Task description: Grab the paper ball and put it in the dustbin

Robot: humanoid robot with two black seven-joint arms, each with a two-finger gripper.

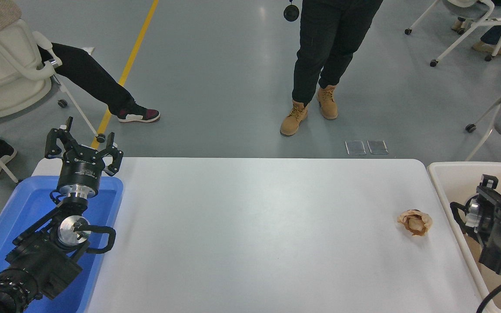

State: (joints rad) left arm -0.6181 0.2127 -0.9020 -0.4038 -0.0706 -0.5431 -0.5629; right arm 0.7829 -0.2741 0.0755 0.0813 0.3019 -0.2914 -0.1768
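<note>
single high head view, facing forward and down over the white table (255,226)

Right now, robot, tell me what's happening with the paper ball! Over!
Left gripper open, parked over blue tray. Right arm above dustbin, gripper unclear. Paper ball on table, near dustbin. Nothing in the way.

- The paper ball (415,222) is crumpled tan paper, rough and creased, paler in its middle.
- The dustbin (450,174) looks like smooth cream plastic.
- The table (255,226) is a smooth white top with a soft sheen.
- My left gripper (83,143) is matt black, on a bright metal collar.
- The blue tray (20,208) is smooth plastic.
</note>
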